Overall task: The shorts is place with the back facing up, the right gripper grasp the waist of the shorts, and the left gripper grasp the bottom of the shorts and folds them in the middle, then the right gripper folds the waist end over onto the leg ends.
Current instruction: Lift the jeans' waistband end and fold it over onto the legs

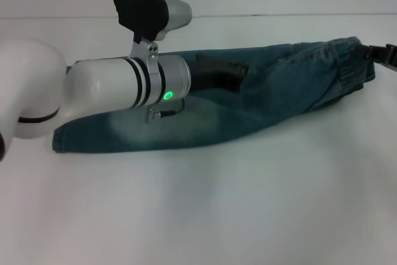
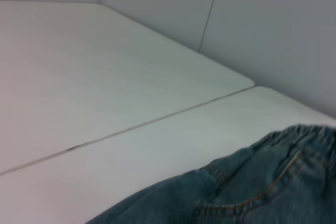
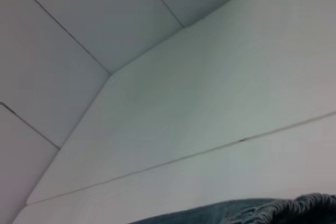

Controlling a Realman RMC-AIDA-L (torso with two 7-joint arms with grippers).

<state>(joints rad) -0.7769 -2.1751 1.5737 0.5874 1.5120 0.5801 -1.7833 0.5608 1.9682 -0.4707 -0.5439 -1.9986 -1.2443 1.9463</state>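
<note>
The blue denim shorts (image 1: 248, 103) lie folded lengthwise in a long strip across the white table. The leg ends (image 1: 61, 141) point left and the ruffled waist (image 1: 350, 66) sits at the far right. My left gripper (image 1: 231, 77), on its silver wrist with the green ring, is at the shorts near their middle. My right gripper (image 1: 384, 57) shows only as a black piece at the picture's right edge, against the waist. The left wrist view shows a stitched denim panel (image 2: 252, 192) and the waistband (image 2: 310, 132). The right wrist view catches the waistband (image 3: 310, 203).
The white table (image 1: 205, 215) stretches bare in front of the shorts. A thin seam (image 2: 121, 132) crosses the tabletop behind them. White panelled walls (image 2: 273, 30) close off the back. My left arm's white elbow (image 1: 31, 91) hangs over the table's left side.
</note>
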